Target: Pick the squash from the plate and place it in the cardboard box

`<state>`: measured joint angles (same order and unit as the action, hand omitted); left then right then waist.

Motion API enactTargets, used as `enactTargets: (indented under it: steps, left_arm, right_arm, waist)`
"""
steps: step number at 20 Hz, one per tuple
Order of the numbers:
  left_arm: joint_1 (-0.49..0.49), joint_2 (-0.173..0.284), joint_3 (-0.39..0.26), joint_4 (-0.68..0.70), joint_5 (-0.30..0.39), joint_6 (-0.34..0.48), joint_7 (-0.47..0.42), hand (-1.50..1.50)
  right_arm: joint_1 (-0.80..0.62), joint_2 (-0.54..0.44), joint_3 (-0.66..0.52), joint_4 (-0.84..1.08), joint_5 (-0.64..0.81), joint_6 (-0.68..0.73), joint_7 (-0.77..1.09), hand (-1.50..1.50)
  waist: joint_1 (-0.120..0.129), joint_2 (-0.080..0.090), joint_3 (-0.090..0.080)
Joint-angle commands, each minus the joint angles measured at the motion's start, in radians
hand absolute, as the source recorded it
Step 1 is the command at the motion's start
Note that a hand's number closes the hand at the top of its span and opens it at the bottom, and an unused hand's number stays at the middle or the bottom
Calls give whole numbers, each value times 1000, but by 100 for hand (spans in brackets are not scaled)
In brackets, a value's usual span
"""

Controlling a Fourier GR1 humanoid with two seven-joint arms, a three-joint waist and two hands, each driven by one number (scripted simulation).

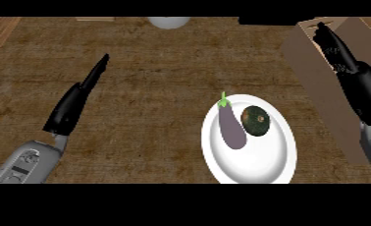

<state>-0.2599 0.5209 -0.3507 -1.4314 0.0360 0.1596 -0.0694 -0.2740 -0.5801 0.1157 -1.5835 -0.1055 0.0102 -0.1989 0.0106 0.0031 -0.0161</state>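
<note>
The tabletop (159, 87) looks like brown wood with a rough, matt grain. The plate (253, 166) is white, smooth and a little glossy. The cardboard box (308, 72) is plain matt brown. The eggplant (232, 127) has smooth purple skin, and the squash (255, 121) is dark green and dull. Both hands, left (76, 99) and right (348, 70), are shiny black.

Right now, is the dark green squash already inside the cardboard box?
No, the squash lies on the white plate beside the eggplant, apart from the cardboard box.
</note>
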Motion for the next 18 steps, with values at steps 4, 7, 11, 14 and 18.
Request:
enactTargets:
  steps: [4,7,11,14,18]
  left_arm:
    - [8,-29,58,6,25,-19,-83,0]
    - [18,-3,73,-50,102,-100,-72,0]
    - [9,-24,107,-53,84,-126,-44,0]
    - [13,-24,91,-107,85,-128,3,0]
    - [11,-27,112,-88,73,-129,-18,0]
  right_arm:
    - [-49,-56,-204,-78,-274,175,-29,-150]
    - [-9,-268,-221,-20,-72,224,-62,-150]
    - [71,-179,-296,170,-116,359,-335,-150]
    - [46,-160,-222,178,72,282,-514,-150]
    - [12,-165,-139,122,235,209,-546,-150]
  waist:
    - [-23,-7,16]
    - [-20,-6,15]
    - [-11,-2,17]
    - [-1,-1,18]
    - [1,-1,17]
